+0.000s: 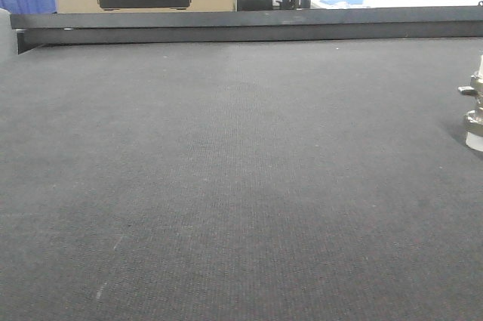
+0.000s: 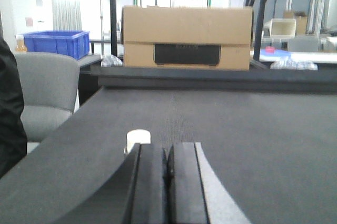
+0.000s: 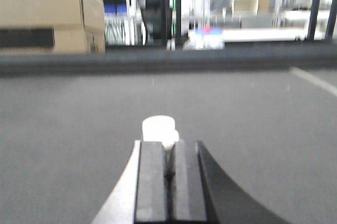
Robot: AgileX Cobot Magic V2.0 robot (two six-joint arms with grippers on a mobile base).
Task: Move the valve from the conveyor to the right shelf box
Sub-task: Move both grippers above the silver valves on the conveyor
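Valve: upright on the conveyor, at the belt's right side. The front view's right border cuts it, so you see only its left part. It sits well short of the black rail along the far edge.

Left end effector: jaws pressed together, black pads meeting, nothing between them, low over the belt near its left edge. A small white cap shows just past the left finger; you cannot tell what it is. A grey chair stands off the belt's left edge.

Right end effector: pads closed too, view blurred. A similar white knob sits just beyond its fingertips.

Behind the far rail you have a cardboard box, with a blue crate to its left.
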